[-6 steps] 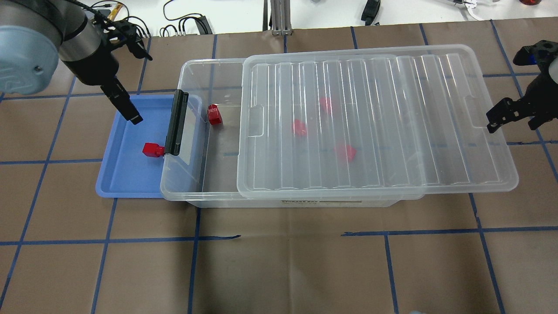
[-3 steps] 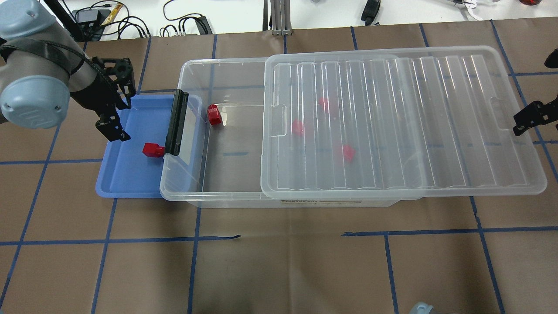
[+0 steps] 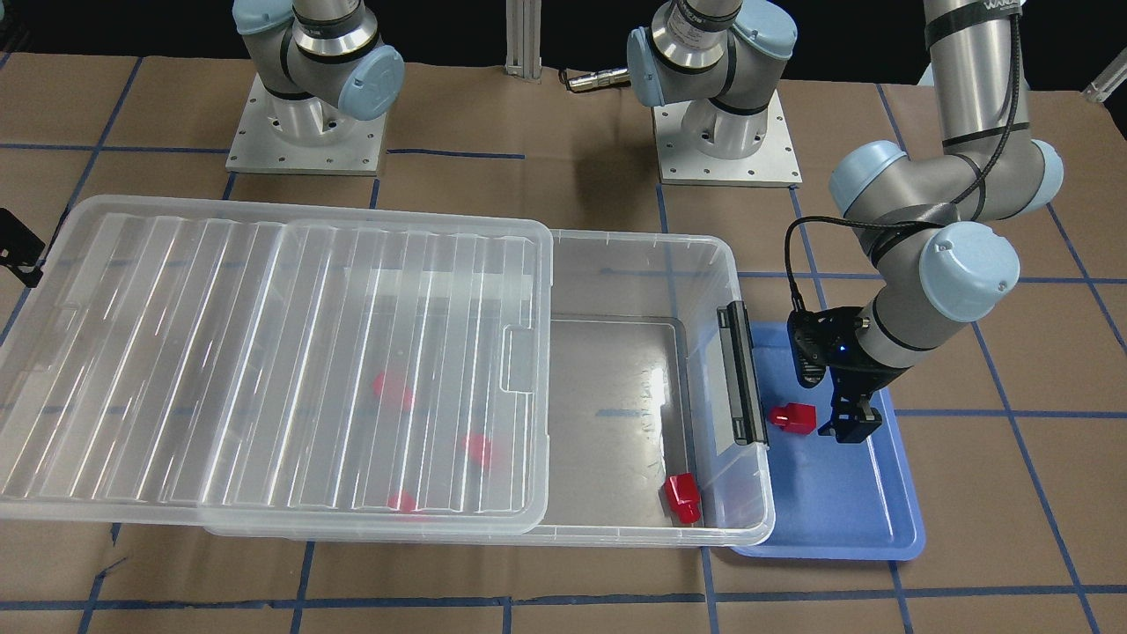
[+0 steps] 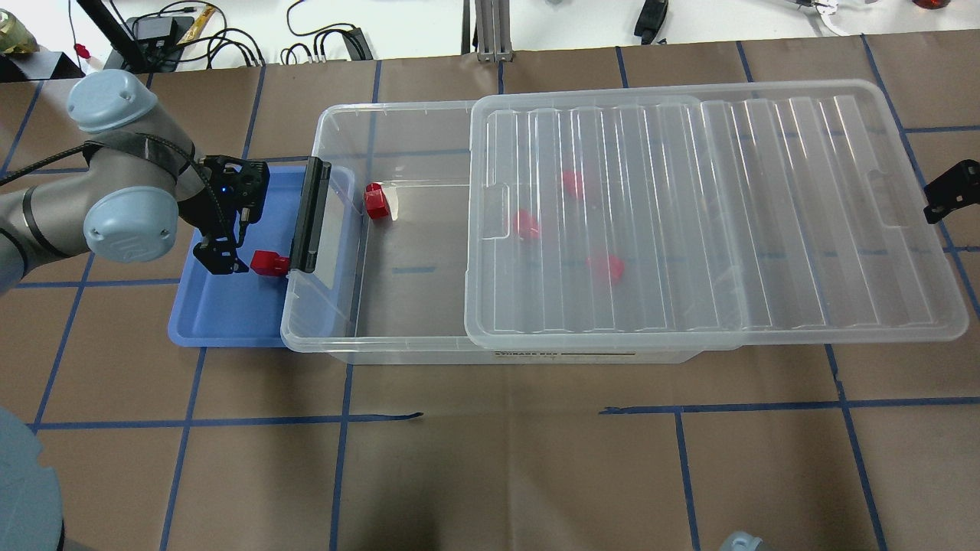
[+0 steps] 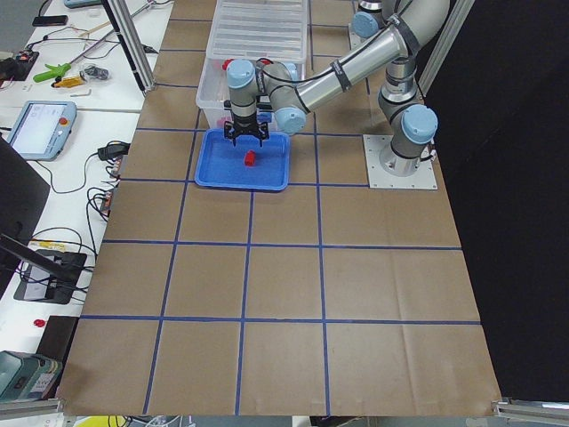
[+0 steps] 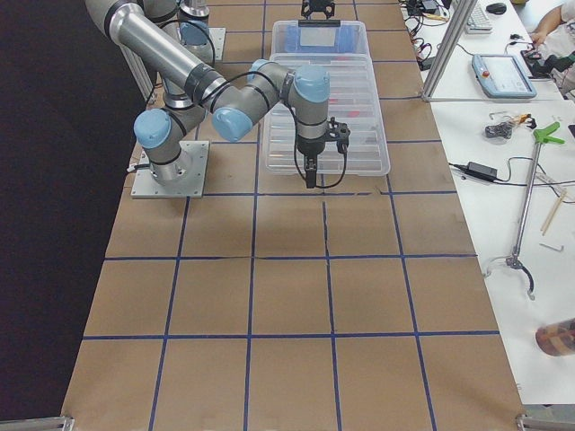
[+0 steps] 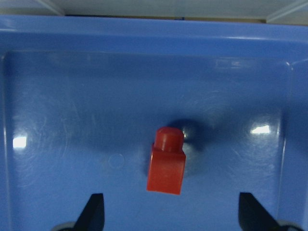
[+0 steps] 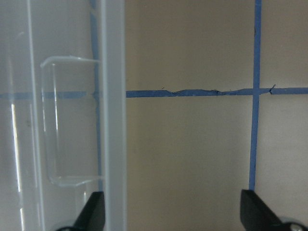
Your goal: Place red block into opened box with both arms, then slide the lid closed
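Note:
A red block (image 4: 268,262) (image 3: 792,418) lies in the blue tray (image 4: 222,321), close to the box's black latch (image 4: 312,214). My left gripper (image 4: 226,245) (image 3: 841,414) hangs open low over the tray beside this block. In the left wrist view the block (image 7: 166,163) sits centred just ahead of the spread fingertips (image 7: 94,211). The clear box (image 4: 318,344) is open at its left end, and another red block (image 4: 376,200) lies inside. The ridged lid (image 4: 712,214) covers the rest and overhangs to the right. My right gripper (image 4: 943,203) (image 8: 173,214) is open at the lid's right edge (image 8: 113,115).
Three more red blocks (image 4: 526,223) show blurred under the lid. The tray sits beside the box's latch end. Brown paper with blue tape lines covers the table, and cables and tools lie along its far edge (image 4: 321,38).
The lid slid to the right and opened the box's left end wider. My left gripper came down over the tray beside the red block. My right gripper drew back to the right.

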Controlling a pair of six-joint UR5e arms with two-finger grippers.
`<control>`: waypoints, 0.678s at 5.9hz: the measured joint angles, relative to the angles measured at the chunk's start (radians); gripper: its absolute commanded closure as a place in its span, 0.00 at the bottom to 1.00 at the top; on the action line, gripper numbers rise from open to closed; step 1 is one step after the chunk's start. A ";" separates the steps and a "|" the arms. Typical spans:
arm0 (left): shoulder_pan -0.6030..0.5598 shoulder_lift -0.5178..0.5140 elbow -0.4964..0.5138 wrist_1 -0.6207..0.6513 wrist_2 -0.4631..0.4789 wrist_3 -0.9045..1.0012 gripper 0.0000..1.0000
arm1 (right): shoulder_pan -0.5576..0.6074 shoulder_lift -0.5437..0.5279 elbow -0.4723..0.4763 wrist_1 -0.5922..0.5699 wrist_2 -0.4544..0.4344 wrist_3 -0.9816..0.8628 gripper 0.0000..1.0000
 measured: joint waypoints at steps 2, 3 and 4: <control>0.000 -0.067 -0.004 0.058 0.002 0.017 0.33 | 0.158 -0.049 -0.104 0.163 0.003 0.191 0.00; -0.001 -0.084 -0.005 0.064 0.002 0.019 0.67 | 0.239 -0.044 -0.179 0.246 0.004 0.282 0.00; 0.000 -0.092 -0.005 0.068 0.003 0.021 0.79 | 0.333 -0.015 -0.263 0.306 0.005 0.378 0.00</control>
